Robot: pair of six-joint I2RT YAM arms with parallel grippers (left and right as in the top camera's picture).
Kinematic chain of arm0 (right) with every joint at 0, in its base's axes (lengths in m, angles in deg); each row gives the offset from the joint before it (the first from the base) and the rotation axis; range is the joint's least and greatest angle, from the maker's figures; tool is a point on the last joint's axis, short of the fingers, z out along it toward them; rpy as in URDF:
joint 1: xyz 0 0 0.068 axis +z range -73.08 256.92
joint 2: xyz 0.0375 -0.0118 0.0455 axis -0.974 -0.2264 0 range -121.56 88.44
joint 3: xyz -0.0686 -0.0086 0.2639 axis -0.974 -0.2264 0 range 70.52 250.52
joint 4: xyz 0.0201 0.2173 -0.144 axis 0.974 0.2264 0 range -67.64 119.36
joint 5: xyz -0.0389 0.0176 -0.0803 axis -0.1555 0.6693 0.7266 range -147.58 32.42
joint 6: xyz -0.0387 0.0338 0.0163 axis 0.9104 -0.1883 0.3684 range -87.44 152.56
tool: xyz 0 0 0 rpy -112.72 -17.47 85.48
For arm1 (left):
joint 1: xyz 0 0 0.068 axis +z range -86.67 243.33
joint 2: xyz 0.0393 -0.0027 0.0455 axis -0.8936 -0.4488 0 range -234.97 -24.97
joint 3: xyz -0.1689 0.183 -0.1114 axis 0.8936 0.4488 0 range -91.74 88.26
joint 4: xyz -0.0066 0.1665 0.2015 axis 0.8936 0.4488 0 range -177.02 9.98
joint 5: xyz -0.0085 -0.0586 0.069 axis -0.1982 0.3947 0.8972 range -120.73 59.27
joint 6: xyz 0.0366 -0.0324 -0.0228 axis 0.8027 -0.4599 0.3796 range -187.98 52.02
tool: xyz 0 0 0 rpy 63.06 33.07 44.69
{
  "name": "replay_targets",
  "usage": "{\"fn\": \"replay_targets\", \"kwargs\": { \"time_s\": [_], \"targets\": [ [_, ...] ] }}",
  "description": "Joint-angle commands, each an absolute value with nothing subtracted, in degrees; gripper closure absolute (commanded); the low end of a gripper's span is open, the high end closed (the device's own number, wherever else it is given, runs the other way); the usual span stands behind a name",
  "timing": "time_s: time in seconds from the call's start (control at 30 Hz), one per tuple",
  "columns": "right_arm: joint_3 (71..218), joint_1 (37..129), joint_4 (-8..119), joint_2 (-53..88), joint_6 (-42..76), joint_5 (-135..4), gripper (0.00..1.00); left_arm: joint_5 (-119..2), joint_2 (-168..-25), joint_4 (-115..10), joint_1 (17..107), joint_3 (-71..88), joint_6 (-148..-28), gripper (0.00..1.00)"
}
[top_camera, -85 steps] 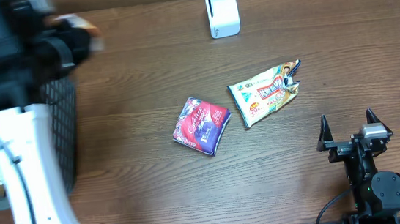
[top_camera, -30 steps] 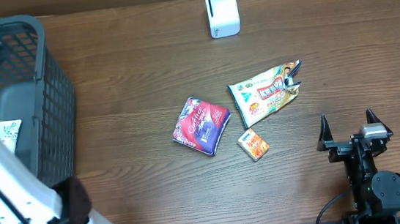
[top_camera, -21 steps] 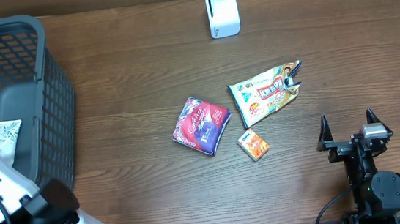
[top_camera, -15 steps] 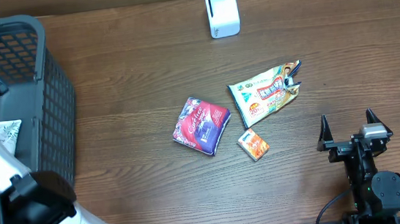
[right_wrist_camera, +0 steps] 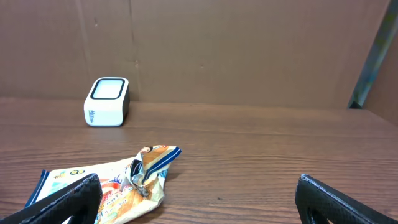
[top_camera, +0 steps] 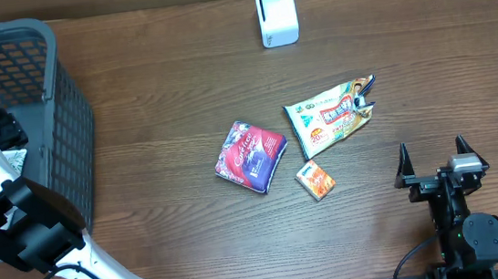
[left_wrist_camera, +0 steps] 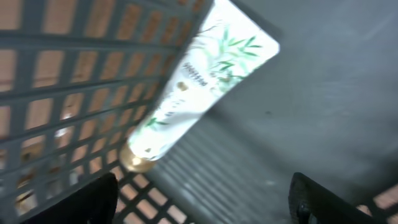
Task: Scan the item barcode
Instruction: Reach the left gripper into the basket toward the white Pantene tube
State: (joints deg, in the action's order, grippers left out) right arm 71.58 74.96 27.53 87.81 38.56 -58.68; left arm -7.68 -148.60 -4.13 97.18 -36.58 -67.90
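I see the white tube printed with green leaves (left_wrist_camera: 200,88) lying inside the dark grey mesh basket (top_camera: 70,138), against its wall. In the left wrist view its long axis runs diagonally, gold cap lower left, flat end upper right. My left gripper (left_wrist_camera: 202,200) hangs spread and empty near it. My right gripper (top_camera: 434,163) stands spread over the brown wooden tabletop (top_camera: 194,236).

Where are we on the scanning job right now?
Done: the small orange box put down; a purple pouch, a green-orange snack bag and a small orange box lie on the wooden table. In hand: the open left tool hovers over a white leaf-print tube inside the grey mesh basket, gripping nothing. Left: grasp it and present its barcode to the white scanner.
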Motion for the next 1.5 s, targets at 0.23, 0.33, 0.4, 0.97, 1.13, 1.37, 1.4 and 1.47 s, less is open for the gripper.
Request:
{"fn": "replay_targets", "kwargs": {
  "time_s": [0.23, 0.33, 0.4, 0.97, 1.13, 1.37, 1.4, 1.47],
  "targets": [
    [71.0, 74.7, 27.2, 88.3, 38.4, -58.5, 0.0, 2.5, -148.2, 3.2, 97.2, -36.6, -78.7, 0.27],
    [71.0, 74.7, 27.2, 88.3, 38.4, -58.5, 0.0, 2.5, -146.2, 4.1, 97.2, -36.6, -80.5, 0.27],
    [71.0, 74.7, 27.2, 88.3, 38.4, -58.5, 0.0, 2.2, -143.9, 4.1, 97.1, -36.6, -80.8, 0.26],
    [71.0, 74.7, 27.2, 88.3, 38.4, -58.5, 0.0, -10.0, -126.2, 0.6, 99.0, -36.1, -75.1, 0.26],
    [71.0, 74.7, 27.2, 88.3, 38.4, -58.5, 0.0, -13.9, -128.4, -5.8, 99.1, -31.0, -65.3, 0.26],
    [71.0, 74.7, 27.2, 88.3, 38.4, -58.5, 0.0, -10.8, -130.6, -15.6, 99.7, -21.0, -61.0, 0.26],
    [71.0, 74.7, 27.2, 88.3, 38.4, -58.5, 0.0, -10.8, -130.6, -16.9, 99.7, -19.6, -59.5, 0.26],
    [71.0, 74.7, 27.2, 88.3, 38.4, -58.5, 0.0, -10.8, -130.6, -19.2, 99.8, -16.5, -55.7, 0.26]
  ]
}}
